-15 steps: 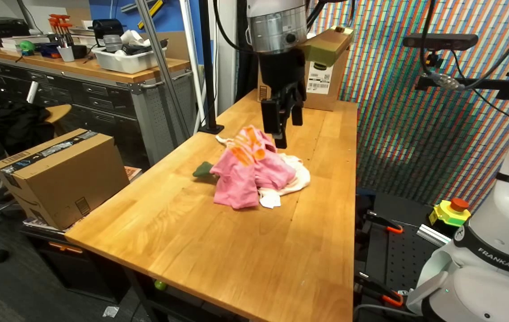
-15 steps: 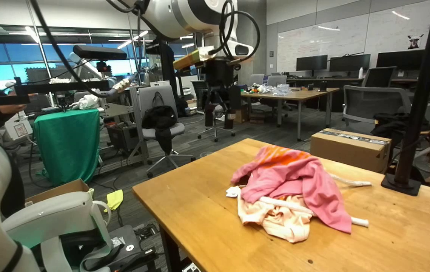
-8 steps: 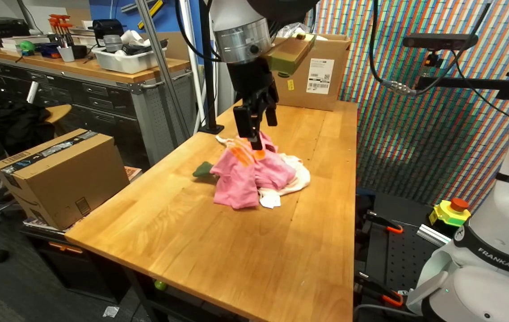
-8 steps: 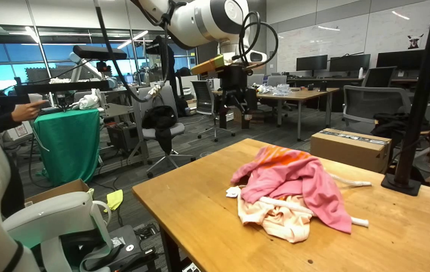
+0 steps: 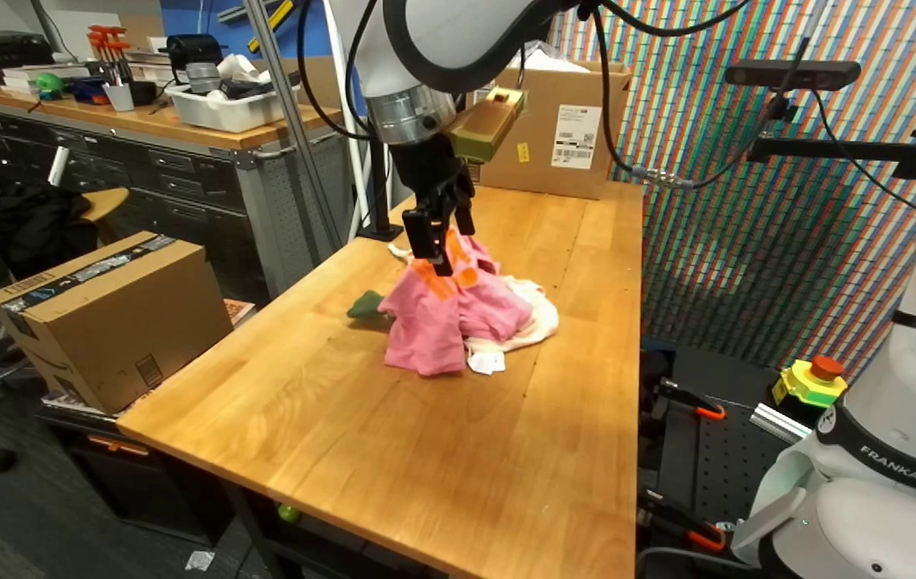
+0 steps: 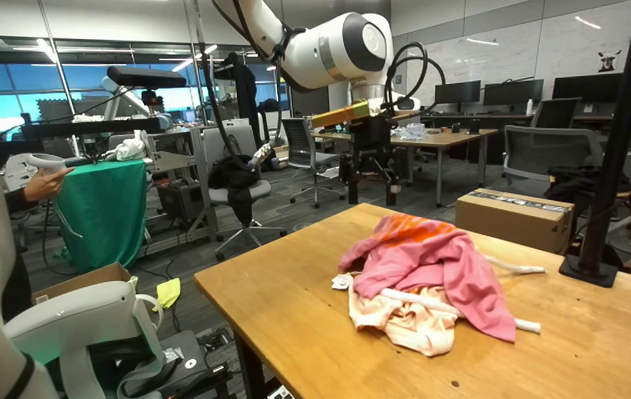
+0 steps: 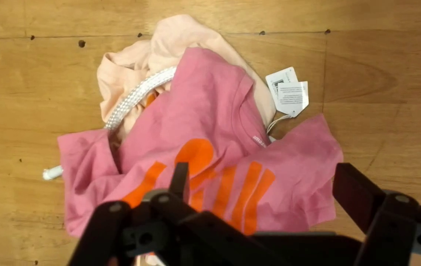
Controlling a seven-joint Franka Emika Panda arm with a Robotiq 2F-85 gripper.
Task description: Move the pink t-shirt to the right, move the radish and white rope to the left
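The pink t-shirt point(image 5: 425, 338) with orange print lies crumpled on the wooden table, over a peach cloth point(image 6: 404, 332). The t-shirt also shows in an exterior view point(image 6: 459, 277) and the wrist view point(image 7: 203, 103). The white rope point(image 7: 140, 94) runs partly under the t-shirt; both ends stick out. A dark green piece point(image 5: 367, 305) pokes out beside the t-shirt; I cannot tell whether it belongs to the radish. No other part of the radish shows. My gripper point(image 7: 261, 173) is open and empty above the t-shirt, also seen in both exterior views point(image 5: 454, 252) point(image 6: 372, 200).
White paper tags point(image 7: 293, 98) lie beside the peach cloth. A black pole point(image 6: 589, 260) stands at the table's edge near the pile. A cardboard box point(image 5: 538, 121) sits at an end of the wooden table point(image 5: 425, 466). Another box point(image 5: 116, 314) is off the table.
My open gripper has moved left in an exterior view, and right and slightly down in an exterior view, over the t-shirt. The cloths and rope have not moved.
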